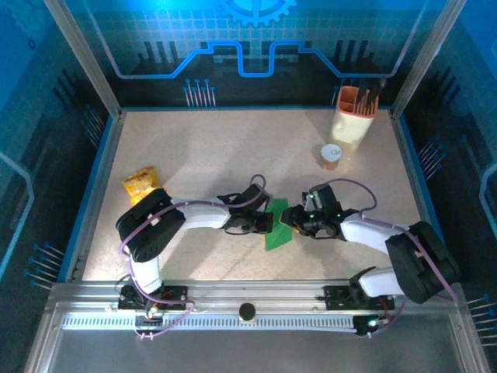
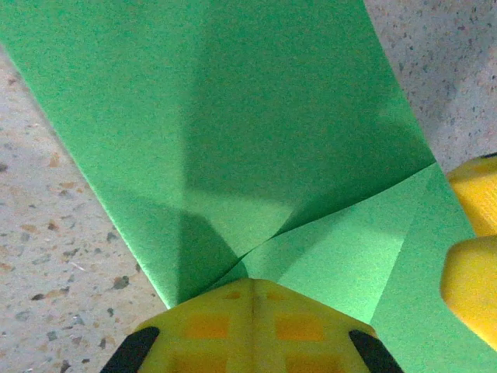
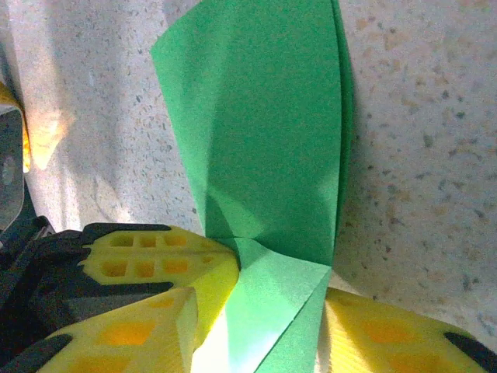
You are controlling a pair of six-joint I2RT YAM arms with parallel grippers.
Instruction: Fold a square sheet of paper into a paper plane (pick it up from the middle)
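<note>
The bright-green sheet of paper (image 1: 276, 230) lies partly folded at the table's middle, between both grippers. In the left wrist view the paper (image 2: 233, 116) shows diagonal creases running to my left gripper (image 2: 252, 294), whose yellow fingers are shut together with their tip on the paper. My left gripper (image 1: 262, 223) reaches in from the left. My right gripper (image 1: 295, 221) comes from the right. In the right wrist view a raised flap of the paper (image 3: 264, 116) stands between the spread fingers of my right gripper (image 3: 264, 311). The left gripper's fingers (image 3: 155, 252) touch the fold there.
A crinkled yellow-orange snack packet (image 1: 140, 185) lies at the left of the speckled table (image 1: 233, 148). At the back right stand a cream holder with dark tools (image 1: 353, 116) and a small round cup (image 1: 331, 155). Blue walls ring the table.
</note>
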